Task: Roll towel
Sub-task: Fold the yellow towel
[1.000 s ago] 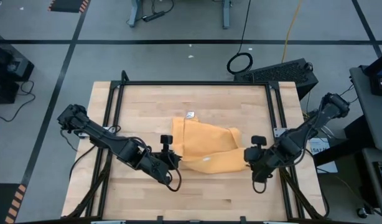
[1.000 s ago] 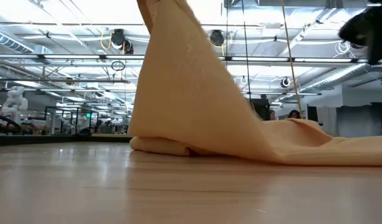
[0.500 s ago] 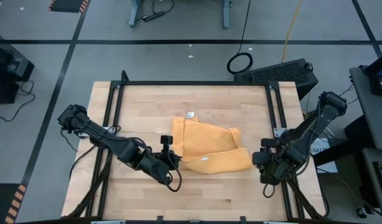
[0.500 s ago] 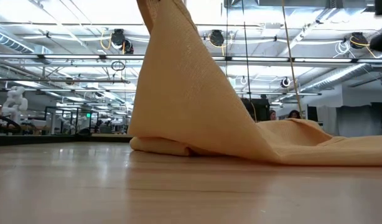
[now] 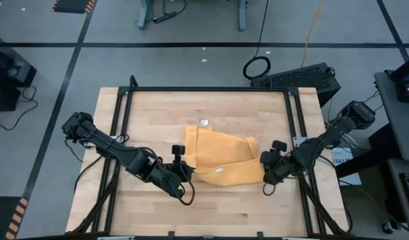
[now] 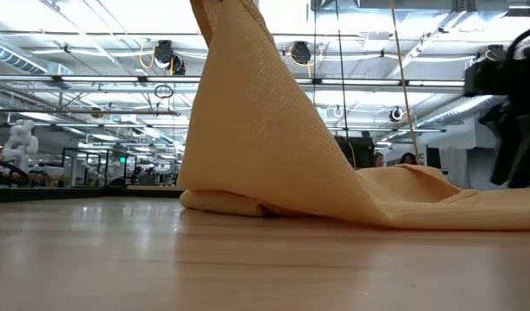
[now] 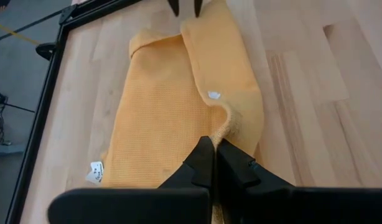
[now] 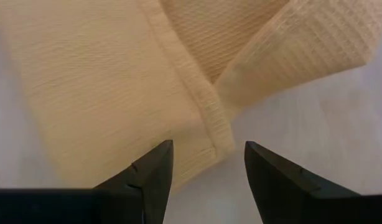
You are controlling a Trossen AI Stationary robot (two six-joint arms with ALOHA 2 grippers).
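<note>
The towel (image 5: pixel 221 158), a mustard-yellow cloth, lies partly folded near the middle of the wooden table (image 5: pixel 211 107), with a small white tag (image 5: pixel 204 123) at its far edge and a second small white mark on the folded strip along its near side. In the low view one end of the towel (image 6: pixel 248 112) rises steeply off the table top while the rest trails flat across the wood. At the towel's left near corner the left gripper (image 5: pixel 188 171) has its fingers pressed together on a pinch of the cloth's edge; the left wrist view shows the two dark fingers (image 7: pixel 200 163) meeting on the fabric just where the folded strip ends. At the towel's opposite end the right gripper (image 5: pixel 265 172) sits just beside the right edge, its fingers (image 8: pixel 150 171) apart and straddling the hemmed corner of the towel (image 8: pixel 116 81) without clamping it, bare table showing between them. Beyond the table's far right corner a dark keyboard-like unit (image 5: pixel 301 77) rests on the floor beside a coiled cable (image 5: pixel 257 67).
</note>
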